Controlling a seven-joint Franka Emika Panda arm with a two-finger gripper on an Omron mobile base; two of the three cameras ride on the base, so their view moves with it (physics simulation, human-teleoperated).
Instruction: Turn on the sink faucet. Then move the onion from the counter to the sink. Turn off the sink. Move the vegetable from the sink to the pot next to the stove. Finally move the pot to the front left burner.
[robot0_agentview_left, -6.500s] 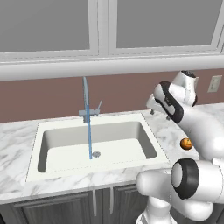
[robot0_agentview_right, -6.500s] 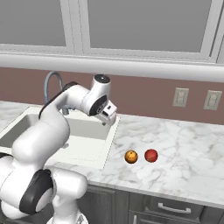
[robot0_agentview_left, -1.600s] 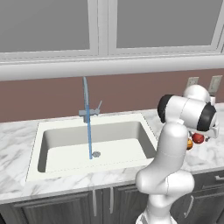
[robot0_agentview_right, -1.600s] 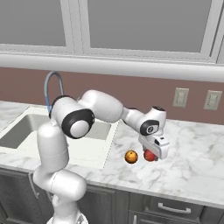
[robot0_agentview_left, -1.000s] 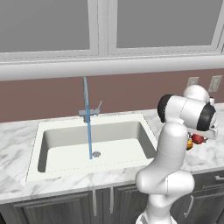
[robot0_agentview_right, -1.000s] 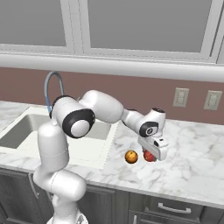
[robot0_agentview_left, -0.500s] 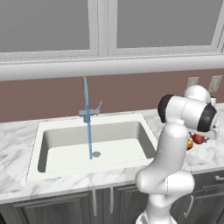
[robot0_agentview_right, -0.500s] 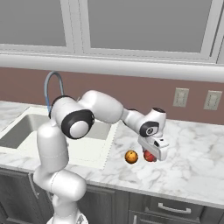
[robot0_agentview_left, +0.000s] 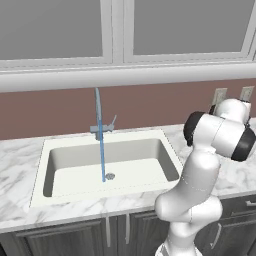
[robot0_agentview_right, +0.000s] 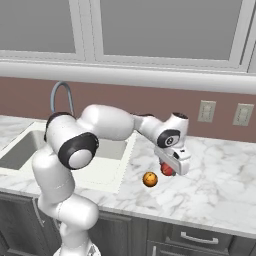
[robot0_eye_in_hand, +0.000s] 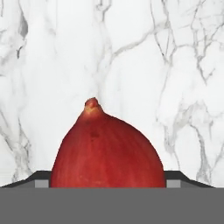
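The red onion (robot0_agentview_right: 166, 170) is held just above the white marble counter (robot0_agentview_right: 220, 172), right of the sink (robot0_agentview_right: 20, 150). My gripper (robot0_agentview_right: 168, 169) reaches down over it with a finger on each side. In the hand view the onion (robot0_eye_in_hand: 107, 148) takes up the whole gap between the fingertips (robot0_eye_in_hand: 41, 179) and its flanks meet both, so the gripper (robot0_eye_in_hand: 108, 180) is shut on it. The sink faucet (robot0_agentview_left: 98, 112) is running: a thin blue stream falls to the drain of the sink (robot0_agentview_left: 165, 145). Pot and stove are out of view.
An orange ball with dark stripes (robot0_agentview_right: 149, 179) lies on the counter just left of the onion, close to my fingers. Two wall outlets (robot0_agentview_right: 206, 111) sit on the backsplash behind. The counter's front edge runs close below both balls.
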